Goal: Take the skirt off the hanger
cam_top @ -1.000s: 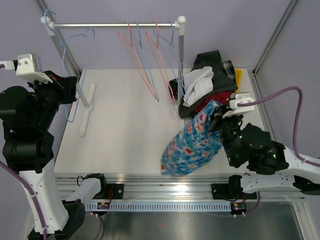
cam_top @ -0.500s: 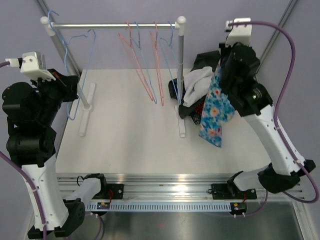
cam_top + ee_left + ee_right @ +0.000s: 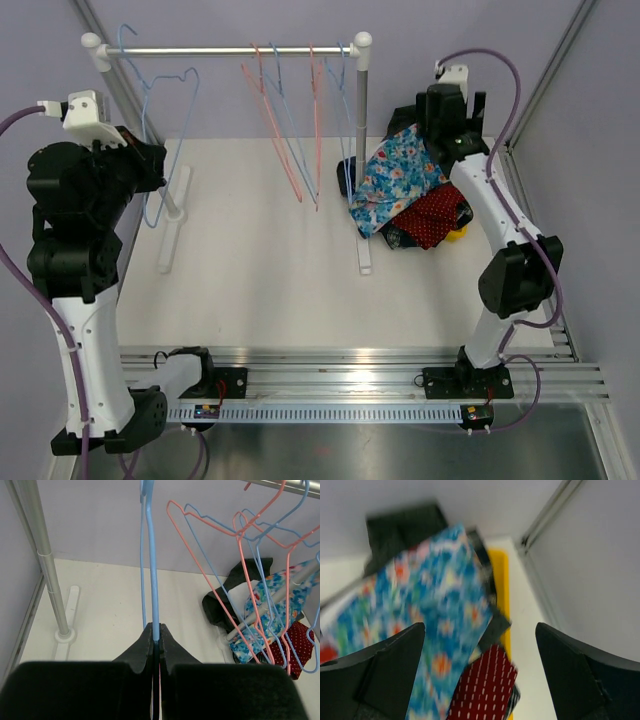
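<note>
Two hands, two jobs: our left hand (image 3: 156, 635) is pinched shut on the bare blue hanger (image 3: 150, 570) hooked on the rail (image 3: 230, 49), while our right hand (image 3: 480, 627) hangs wide and empty over the pile (image 3: 432, 215). The skirt (image 3: 398, 175) lies on that pile, off any hanger. We judge the removal done; next, we pull the right arm clear and free the hanger.

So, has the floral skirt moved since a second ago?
Yes. The floral skirt moved out of our right hand, now lying on the clothes pile right of the rack post.
</note>
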